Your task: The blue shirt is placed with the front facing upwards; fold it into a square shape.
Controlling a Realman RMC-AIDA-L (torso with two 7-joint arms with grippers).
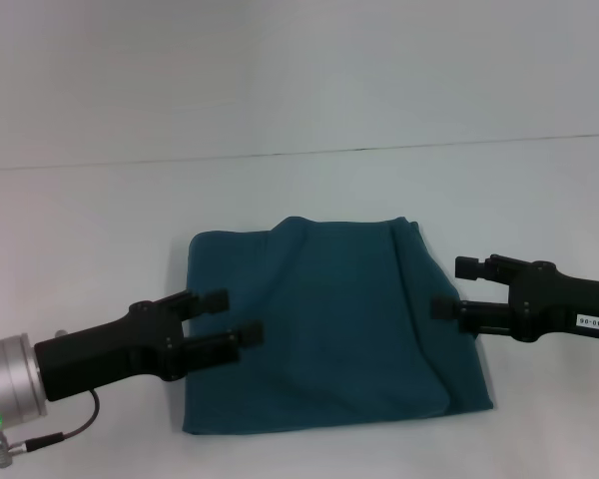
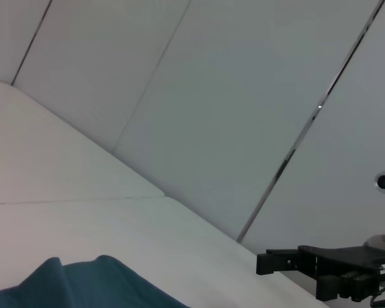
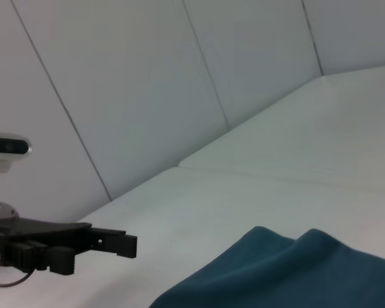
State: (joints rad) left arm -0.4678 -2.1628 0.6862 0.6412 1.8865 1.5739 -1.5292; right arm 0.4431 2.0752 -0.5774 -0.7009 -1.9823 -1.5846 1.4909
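The blue shirt (image 1: 329, 319) lies folded into a rough rectangle on the white table (image 1: 309, 190), plain teal side up, with a soft ridge down its right part. Low over the shirt's left edge, my left gripper (image 1: 235, 317) is open and holds nothing. At the shirt's right edge my right gripper (image 1: 452, 287) also stands open and empty. A corner of the shirt (image 2: 83, 285) shows in the left wrist view, with the right gripper (image 2: 264, 262) farther off. The right wrist view shows the shirt (image 3: 289, 273) and the left gripper (image 3: 129, 244) beyond it.
The table's far edge (image 1: 379, 150) meets a pale panelled wall (image 1: 299, 70). A cable (image 1: 65, 431) hangs under my left wrist near the front left.
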